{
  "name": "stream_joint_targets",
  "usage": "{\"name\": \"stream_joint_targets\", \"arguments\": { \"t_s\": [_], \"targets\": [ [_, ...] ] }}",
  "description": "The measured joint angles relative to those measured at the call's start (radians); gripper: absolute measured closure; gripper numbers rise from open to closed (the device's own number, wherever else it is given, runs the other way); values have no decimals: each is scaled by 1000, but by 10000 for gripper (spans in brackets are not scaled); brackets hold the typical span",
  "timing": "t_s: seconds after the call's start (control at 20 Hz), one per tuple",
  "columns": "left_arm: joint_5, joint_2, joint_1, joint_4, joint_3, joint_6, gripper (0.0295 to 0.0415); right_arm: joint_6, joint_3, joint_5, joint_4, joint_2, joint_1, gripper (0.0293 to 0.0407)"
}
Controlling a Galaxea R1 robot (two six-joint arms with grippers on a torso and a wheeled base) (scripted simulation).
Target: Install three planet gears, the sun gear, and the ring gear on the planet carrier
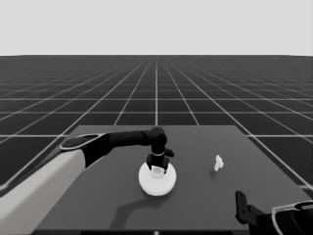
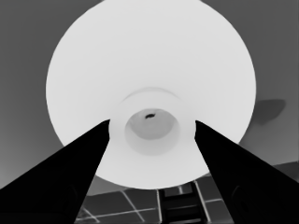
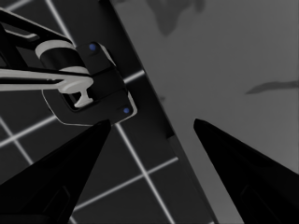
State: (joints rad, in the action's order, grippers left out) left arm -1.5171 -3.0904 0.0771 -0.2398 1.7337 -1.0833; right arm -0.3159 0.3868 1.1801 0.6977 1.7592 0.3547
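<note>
The ring gear, the larger round part [image 1: 156,182], lies at the middle of the table with its raised hub [image 2: 152,128] upward. My left arm reaches in from the left, and my left gripper [image 1: 157,169] points straight down over that hub. In the left wrist view the left gripper [image 2: 152,122] is open, with one fingertip [image 2: 96,140] on each side of the hub, right against its wall. The planet gears, the sun gear and the planet carrier are hidden from every view. My right gripper [image 1: 240,206] waits open at the lower right corner.
A thin white piece [image 1: 218,162] lies on the table to the right of the larger round part. The right wrist view shows the table's edge [image 3: 154,107], the floor grid and dark machinery with blue lights [image 3: 88,88] past that edge.
</note>
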Motion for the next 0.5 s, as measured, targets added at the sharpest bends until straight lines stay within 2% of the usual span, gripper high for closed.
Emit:
{"name": "stream_joint_targets", "arguments": {
  "t_s": [0.5],
  "targets": [
    [0,0,1,0,0,87,362,0,0,0,0,0,0,315]
  ]
}}
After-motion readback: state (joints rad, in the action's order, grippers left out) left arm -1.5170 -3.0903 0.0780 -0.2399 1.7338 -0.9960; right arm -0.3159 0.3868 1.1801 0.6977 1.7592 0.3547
